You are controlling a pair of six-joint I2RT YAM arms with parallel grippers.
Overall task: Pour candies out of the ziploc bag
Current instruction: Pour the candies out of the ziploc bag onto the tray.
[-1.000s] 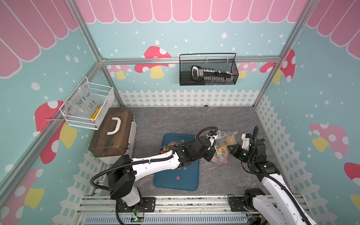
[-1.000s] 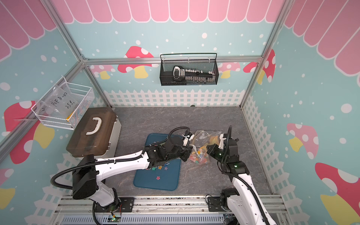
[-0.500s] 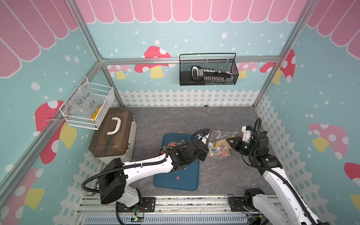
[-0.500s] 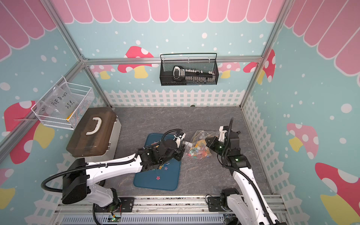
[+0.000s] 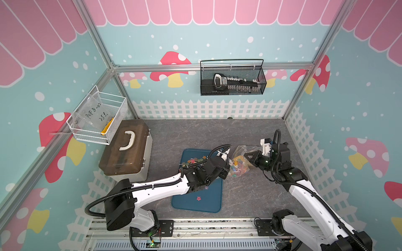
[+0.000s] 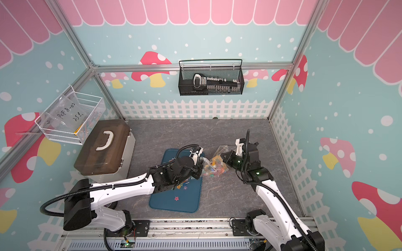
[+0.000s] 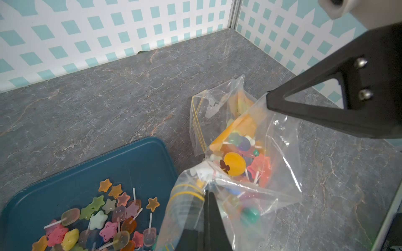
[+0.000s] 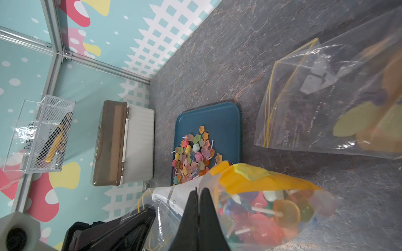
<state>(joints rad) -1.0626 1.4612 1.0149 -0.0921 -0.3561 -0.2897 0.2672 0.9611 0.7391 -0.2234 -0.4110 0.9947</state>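
The clear ziploc bag (image 5: 238, 166) (image 7: 250, 173) hangs just off the blue tray's (image 5: 196, 205) right edge, between my two grippers. It holds mixed coloured candies (image 8: 267, 215) on white sticks. My left gripper (image 7: 207, 191) (image 5: 226, 169) is shut on the bag's film near the yellow zip line. At the opposite side my right gripper (image 8: 198, 190) (image 5: 246, 154) is shut on the bag too. A pile of star and round candies (image 7: 104, 217) (image 8: 192, 154) lies at the tray's far end.
A second clear bag (image 8: 326, 104) with orange and yellow contents lies on the grey floor behind the held one. A brown-lidded box (image 5: 126, 150) stands left of the tray. A white wire basket (image 5: 97, 119) hangs on the left wall, a black mesh basket (image 5: 232, 80) on the back wall.
My right gripper has moved away from the front and to the left with its side of the bag. The bag has shifted slightly toward the tray. Both grippers stay shut.
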